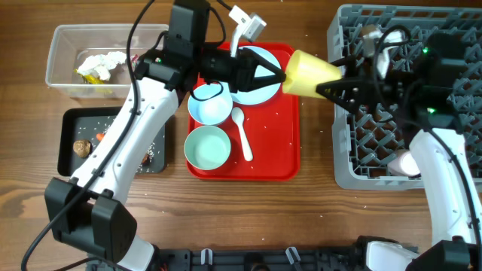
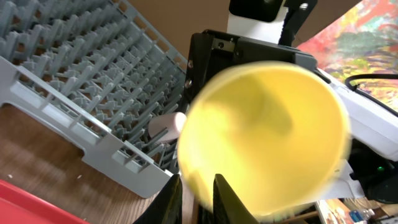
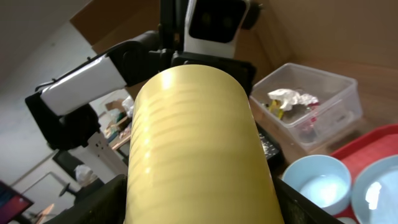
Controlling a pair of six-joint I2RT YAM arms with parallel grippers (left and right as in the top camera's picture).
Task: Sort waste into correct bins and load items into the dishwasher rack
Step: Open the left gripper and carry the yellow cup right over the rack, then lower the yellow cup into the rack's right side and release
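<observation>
The yellow cup hangs on its side in the air between the red tray and the dishwasher rack. My right gripper is shut round the cup's body, a finger on each side. My left gripper is at the cup's mouth, its fingers slightly apart with the blurred rim just off them. A pink cup lies in the rack. On the tray stay a pale blue bowl, a pale green bowl, the plate and the white spoon.
The clear tub at the back left holds crumpled tissue and a wrapper. The black tray in front of it holds a brown lump, a carrot piece and rice. The red tray lies mid-table.
</observation>
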